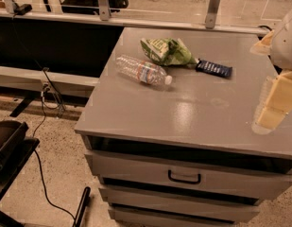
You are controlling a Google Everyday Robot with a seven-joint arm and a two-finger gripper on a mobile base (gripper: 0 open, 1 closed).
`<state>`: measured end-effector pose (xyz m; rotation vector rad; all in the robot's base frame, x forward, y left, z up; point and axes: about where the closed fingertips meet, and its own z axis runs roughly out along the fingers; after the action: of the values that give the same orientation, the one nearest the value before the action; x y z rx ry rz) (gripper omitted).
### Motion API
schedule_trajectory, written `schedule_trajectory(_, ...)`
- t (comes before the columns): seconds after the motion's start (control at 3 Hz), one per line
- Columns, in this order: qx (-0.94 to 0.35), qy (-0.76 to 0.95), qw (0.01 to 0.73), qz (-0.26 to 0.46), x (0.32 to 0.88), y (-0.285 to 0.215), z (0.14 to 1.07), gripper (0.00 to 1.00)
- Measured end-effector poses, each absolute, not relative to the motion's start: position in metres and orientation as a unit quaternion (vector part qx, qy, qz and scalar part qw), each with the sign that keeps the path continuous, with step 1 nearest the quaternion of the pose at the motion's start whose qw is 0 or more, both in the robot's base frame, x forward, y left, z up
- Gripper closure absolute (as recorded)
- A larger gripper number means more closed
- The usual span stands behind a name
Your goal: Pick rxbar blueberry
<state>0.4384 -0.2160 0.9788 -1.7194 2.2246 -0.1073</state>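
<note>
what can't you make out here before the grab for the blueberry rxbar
- Gripper: at the cabinet's right side, cut off by the right edge of the camera view, so most of it is unseen.
- rxbar blueberry: pale lettering too small to read; unclear whether its left end touches the snack bag.
- Water bottle: label text too small to read.
- Drawer: contents hidden behind its closed front.

The rxbar blueberry (214,68) lies flat on the grey cabinet top (193,112), just beside the green-and-white snack bag (167,51); a clear water bottle (143,71) lies on its side in front of the bag; the gripper (274,103) hangs at the view's right edge, over the top's right side and well apart from the bar.
</note>
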Motion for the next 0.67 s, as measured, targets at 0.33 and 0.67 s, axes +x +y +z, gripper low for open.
schedule_trajectory(0.33, -0.603, 0.78, 0.163, -0.038, 0.438, -0.216, 0.979, 0.0)
schedule_trajectory(0.67, -0.611, 0.77, 0.175, -0.052, 0.45, -0.222, 0.983, 0.0)
